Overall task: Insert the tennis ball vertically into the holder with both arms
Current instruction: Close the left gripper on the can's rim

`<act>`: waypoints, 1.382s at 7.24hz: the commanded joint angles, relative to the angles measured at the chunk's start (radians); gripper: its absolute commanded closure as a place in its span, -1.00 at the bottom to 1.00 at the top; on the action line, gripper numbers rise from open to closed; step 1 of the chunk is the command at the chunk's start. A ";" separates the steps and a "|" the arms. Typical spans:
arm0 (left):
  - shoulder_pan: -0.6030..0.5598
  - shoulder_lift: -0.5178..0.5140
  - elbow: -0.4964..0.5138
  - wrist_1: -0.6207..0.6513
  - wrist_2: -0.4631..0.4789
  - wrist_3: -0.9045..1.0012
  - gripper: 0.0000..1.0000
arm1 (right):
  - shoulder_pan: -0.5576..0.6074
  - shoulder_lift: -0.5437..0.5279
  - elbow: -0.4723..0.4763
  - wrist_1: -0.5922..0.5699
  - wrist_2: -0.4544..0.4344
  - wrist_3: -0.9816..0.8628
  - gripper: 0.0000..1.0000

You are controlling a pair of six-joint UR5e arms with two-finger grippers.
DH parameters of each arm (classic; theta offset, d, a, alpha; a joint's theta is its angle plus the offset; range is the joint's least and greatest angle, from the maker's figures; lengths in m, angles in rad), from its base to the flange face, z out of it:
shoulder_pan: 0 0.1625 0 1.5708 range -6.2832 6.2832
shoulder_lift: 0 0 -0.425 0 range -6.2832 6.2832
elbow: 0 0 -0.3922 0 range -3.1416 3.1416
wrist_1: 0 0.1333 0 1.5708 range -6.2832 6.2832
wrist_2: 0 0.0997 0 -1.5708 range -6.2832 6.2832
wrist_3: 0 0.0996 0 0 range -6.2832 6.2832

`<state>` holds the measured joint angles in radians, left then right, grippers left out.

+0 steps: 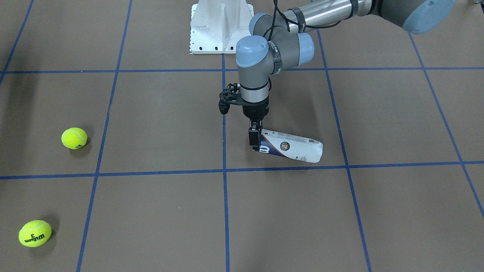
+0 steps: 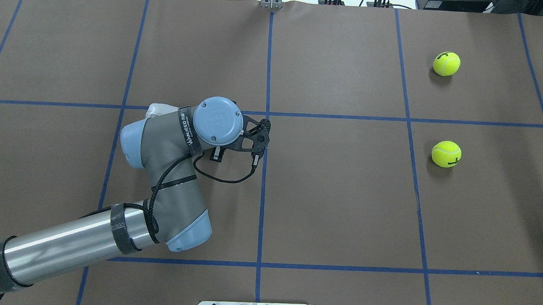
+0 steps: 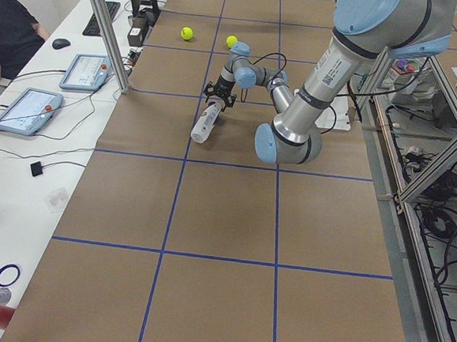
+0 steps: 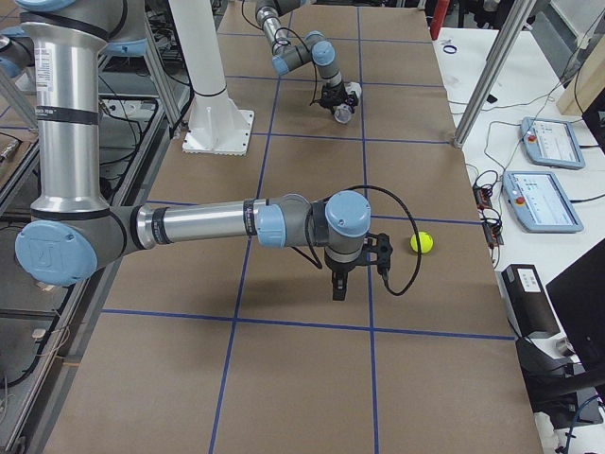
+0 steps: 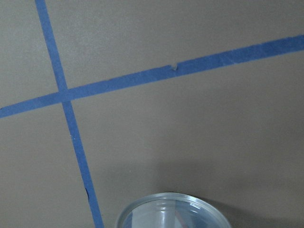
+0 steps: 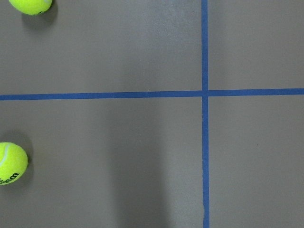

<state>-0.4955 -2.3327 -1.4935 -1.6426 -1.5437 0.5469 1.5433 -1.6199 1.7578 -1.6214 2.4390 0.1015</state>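
The holder (image 1: 293, 147), a clear can with a white and navy label, lies tilted, close to horizontal. My left gripper (image 1: 254, 142) is starting to close on its open end, pointing straight down. The overhead view hides the holder under my left wrist, apart from a white bit (image 2: 156, 109). Its clear rim (image 5: 173, 211) shows at the bottom of the left wrist view. Two yellow tennis balls (image 1: 74, 138) (image 1: 34, 233) lie far off on the table; they also show overhead (image 2: 446, 153) (image 2: 446, 63). My right gripper (image 4: 338, 287) hangs over the table near a ball (image 4: 422, 242); I cannot tell whether it is open or shut.
The white base pedestal (image 1: 221, 26) stands at the robot's side of the table. Blue tape lines cross the brown table top. Operator tablets (image 4: 539, 142) lie on the white bench past the table's far edge. The right wrist view shows both balls (image 6: 10, 163) (image 6: 31, 4).
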 commanded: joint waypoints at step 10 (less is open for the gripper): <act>-0.077 0.001 -0.324 -0.046 0.019 -0.331 0.08 | 0.001 0.002 0.014 0.000 0.011 0.000 -0.99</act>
<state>-0.5693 -2.3399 -1.7615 -1.6540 -1.5244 0.3471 1.5445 -1.6196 1.7680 -1.6214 2.4462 0.1012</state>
